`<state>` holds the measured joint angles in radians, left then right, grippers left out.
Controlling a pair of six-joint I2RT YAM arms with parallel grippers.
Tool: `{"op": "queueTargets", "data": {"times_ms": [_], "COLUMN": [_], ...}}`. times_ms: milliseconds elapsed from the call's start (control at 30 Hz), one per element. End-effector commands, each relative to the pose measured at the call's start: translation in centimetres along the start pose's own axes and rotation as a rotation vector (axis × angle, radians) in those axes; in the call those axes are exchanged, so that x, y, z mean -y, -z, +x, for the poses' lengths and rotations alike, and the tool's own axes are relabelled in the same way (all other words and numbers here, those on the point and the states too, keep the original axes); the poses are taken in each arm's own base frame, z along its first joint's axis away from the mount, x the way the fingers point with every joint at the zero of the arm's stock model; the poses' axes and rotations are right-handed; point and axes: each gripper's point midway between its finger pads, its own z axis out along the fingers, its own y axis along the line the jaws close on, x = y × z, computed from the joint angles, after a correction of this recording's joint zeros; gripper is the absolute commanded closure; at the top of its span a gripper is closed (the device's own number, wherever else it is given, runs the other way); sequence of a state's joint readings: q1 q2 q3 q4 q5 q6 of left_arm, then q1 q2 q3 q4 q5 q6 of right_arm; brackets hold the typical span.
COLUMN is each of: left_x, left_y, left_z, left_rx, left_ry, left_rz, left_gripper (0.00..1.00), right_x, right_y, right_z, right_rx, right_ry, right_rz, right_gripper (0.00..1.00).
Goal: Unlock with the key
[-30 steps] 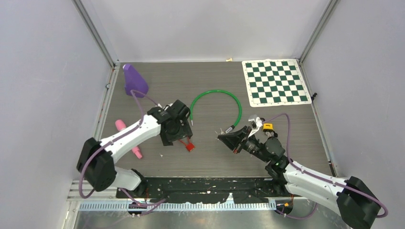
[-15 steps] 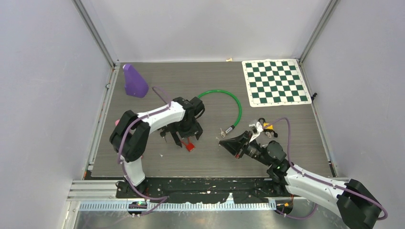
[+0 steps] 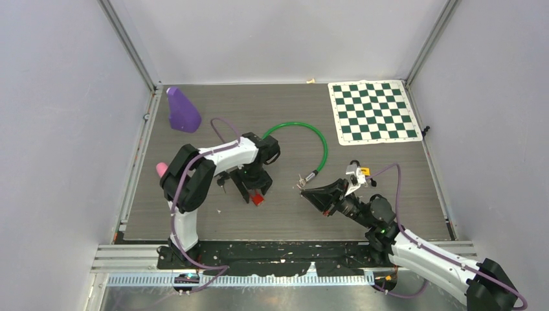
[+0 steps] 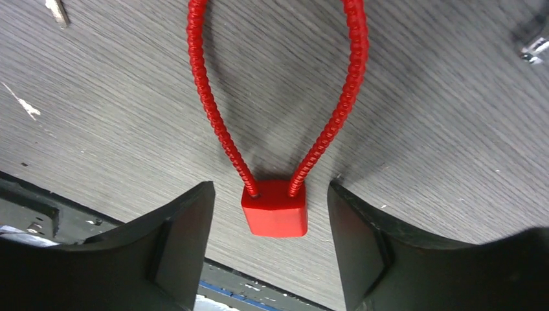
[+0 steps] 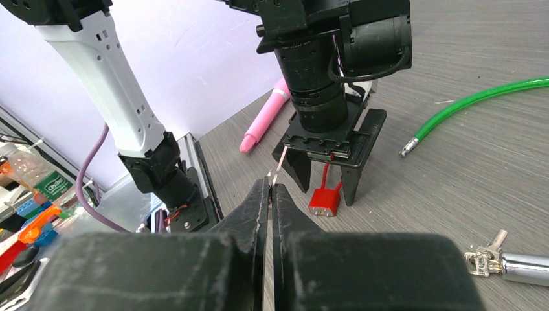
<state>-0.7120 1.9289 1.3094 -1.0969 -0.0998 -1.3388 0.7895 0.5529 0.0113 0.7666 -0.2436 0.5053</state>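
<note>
Left claw (image 4: 270,186) is standing apart over the padlock (image 4: 275,208), one finger on each side of the red body, neither touching in the wrist view. Padlock is lying flat on the table (image 3: 285,217), its loop (image 4: 207,97) running away from the near edge and both ends seated, so it is probably locked. Right claw (image 5: 272,189) is pinching a thin key (image 5: 278,165) between closed fingers, with the blade aiming toward the padlock across bare boards. Progress, as I judge it: key is in hand, lock is not yet gripped, and insertion and turn are all to come. Keyhole is not showing. Padlock is sitting close to the table's near edge, leaving little room behind it. Green cable (image 3: 322,142) is lying just beside the right claw's line of approach.
</note>
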Motion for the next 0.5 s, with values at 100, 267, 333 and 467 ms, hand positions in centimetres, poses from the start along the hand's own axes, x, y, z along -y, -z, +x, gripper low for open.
{"op": "queueTargets", "data": {"times_ms": [100, 267, 333, 467], "left_x": [-1.1, -0.7, -0.6, -0.6], "left_y": [-1.0, -1.4, -1.4, -0.4], "left_z": [-1.4, -1.3, -1.3, -1.2], "left_rx": [0.102, 0.105, 0.102, 0.097], "left_ry": [0.058, 0.059, 0.059, 0.049], "left_rz": [-0.015, 0.018, 0.027, 0.063], "left_gripper": [0.44, 0.52, 0.55, 0.63], "right_x": [0.9, 0.8, 0.9, 1.0], "right_y": [0.7, 0.8, 0.8, 0.7], "right_z": [1.1, 0.9, 0.7, 0.7], "right_rx": [0.001, 0.025, 0.032, 0.036], "right_ry": [0.003, -0.007, -0.009, -0.021], "right_rz": [0.022, 0.017, 0.021, 0.028], "right_gripper": [0.95, 0.94, 0.95, 0.94]}}
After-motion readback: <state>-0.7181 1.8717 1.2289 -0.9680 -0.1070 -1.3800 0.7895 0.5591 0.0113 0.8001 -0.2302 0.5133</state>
